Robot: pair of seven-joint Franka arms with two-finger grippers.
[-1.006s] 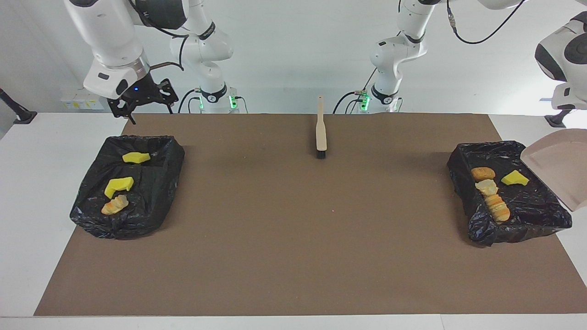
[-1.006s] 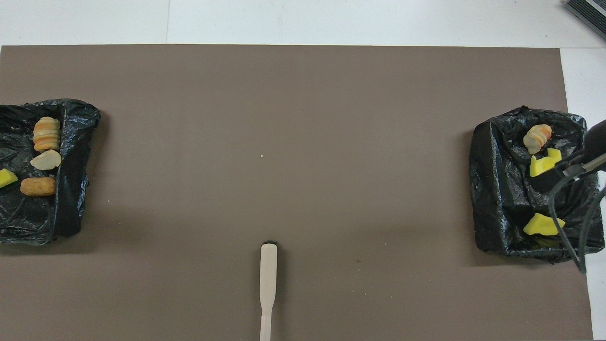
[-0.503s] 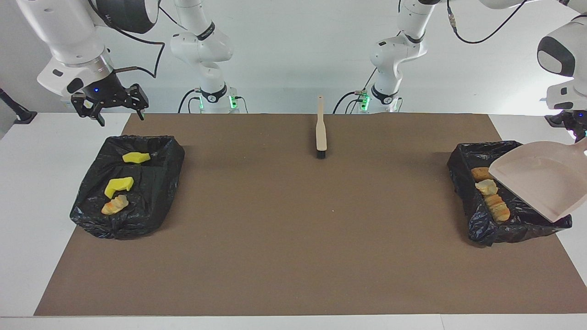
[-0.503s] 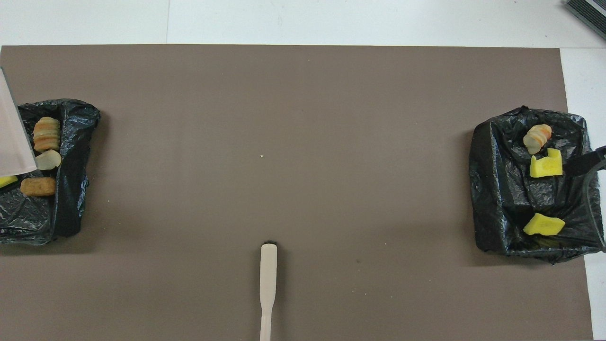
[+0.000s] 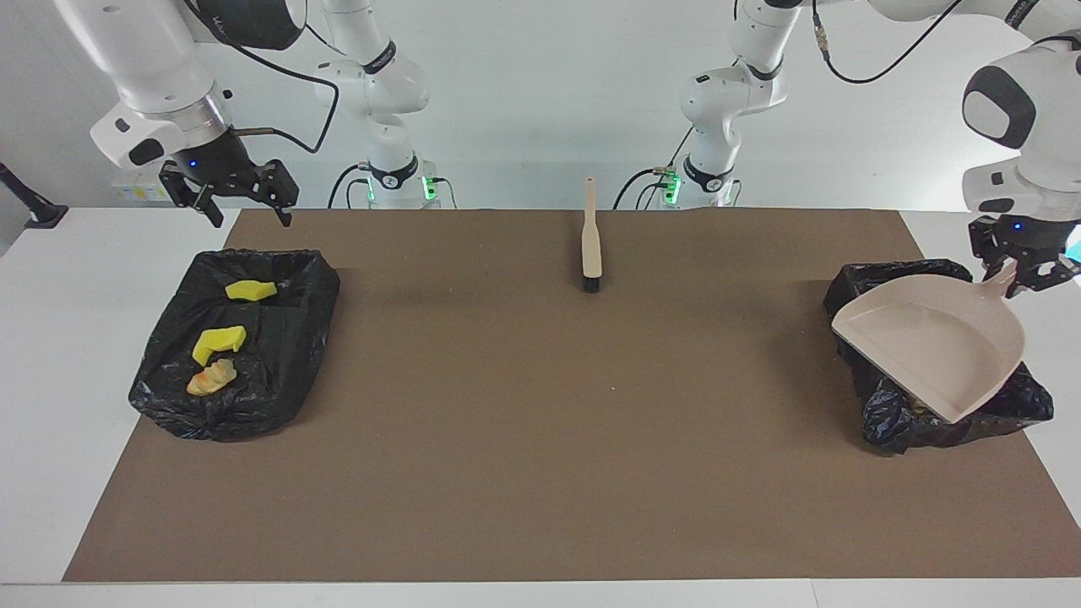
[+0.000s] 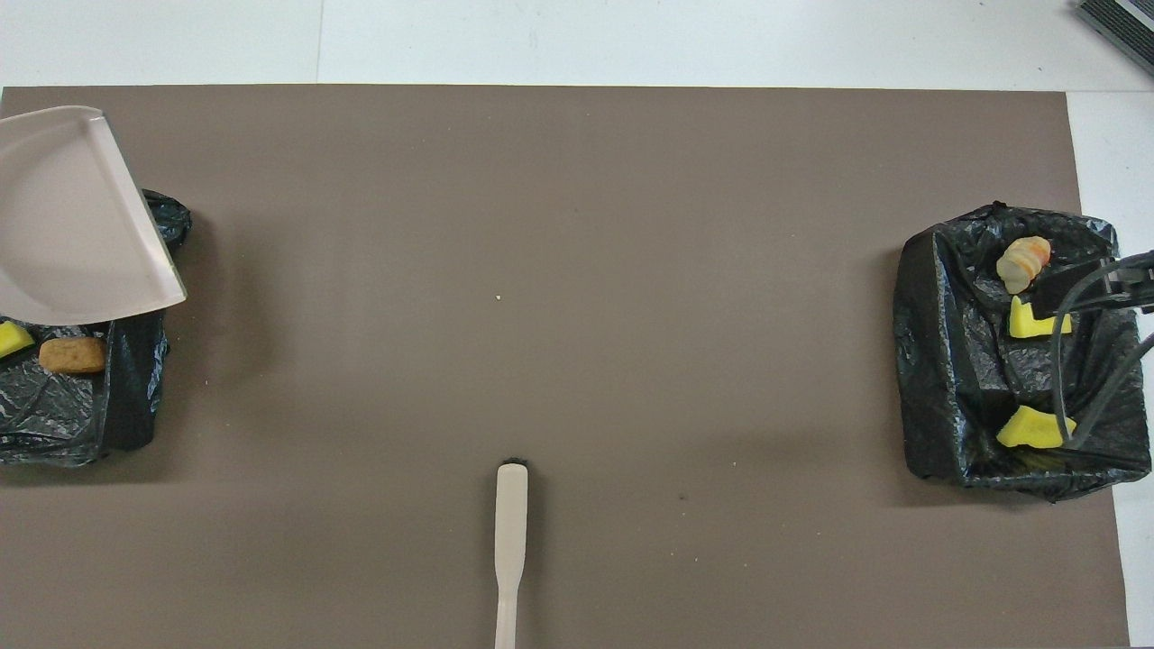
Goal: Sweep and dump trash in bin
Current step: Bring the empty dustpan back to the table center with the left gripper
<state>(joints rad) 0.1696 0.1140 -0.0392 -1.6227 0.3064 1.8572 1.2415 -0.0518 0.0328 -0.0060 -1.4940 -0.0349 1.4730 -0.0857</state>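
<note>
My left gripper (image 5: pixel 1013 280) is shut on the handle of the beige dustpan (image 5: pixel 929 342), which hangs roughly level and looks empty over the black-bagged bin (image 5: pixel 887 414) at the left arm's end. The dustpan (image 6: pixel 72 216) hides most of that bin's trash; a yellow piece (image 6: pixel 11 338) and a tan chunk (image 6: pixel 72 354) still show. The bin (image 5: pixel 287 338) at the right arm's end holds two yellow pieces (image 5: pixel 250 290) (image 5: pixel 220 341) and a tan chunk (image 5: pixel 211 377). My right gripper (image 5: pixel 252 215) hangs open and empty above that bin.
A beige brush (image 5: pixel 592 245) with black bristles lies on the brown mat (image 5: pixel 540 405) midway between the arms, close to the robots' edge. White table surface borders the mat at both ends. A few tiny crumbs dot the mat.
The left gripper swung the dustpan from a steep tilt off the table's end to nearly level over the bin, covering most of its trash. The right gripper shifted sideways and stayed open.
</note>
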